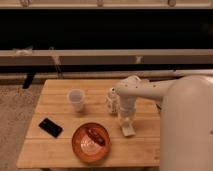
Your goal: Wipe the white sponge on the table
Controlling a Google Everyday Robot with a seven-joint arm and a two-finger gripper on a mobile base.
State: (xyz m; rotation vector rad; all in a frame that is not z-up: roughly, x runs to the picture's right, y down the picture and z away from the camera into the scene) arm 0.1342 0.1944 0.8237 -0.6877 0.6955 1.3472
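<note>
The white sponge (129,132) is a small cream block lying flat on the light wooden table (55,150), right of the middle and toward the front. My gripper (125,123) points straight down onto the sponge's upper end, shut on it and pressing it to the tabletop. My white arm reaches in from the right, and its bulky body covers the table's right edge.
A translucent plastic cup (76,99) stands at the middle left. A black phone (50,127) lies at the front left. An orange plate (91,142) holding something dark sits at the front centre, just left of the sponge. A small white object (111,100) stands behind the gripper.
</note>
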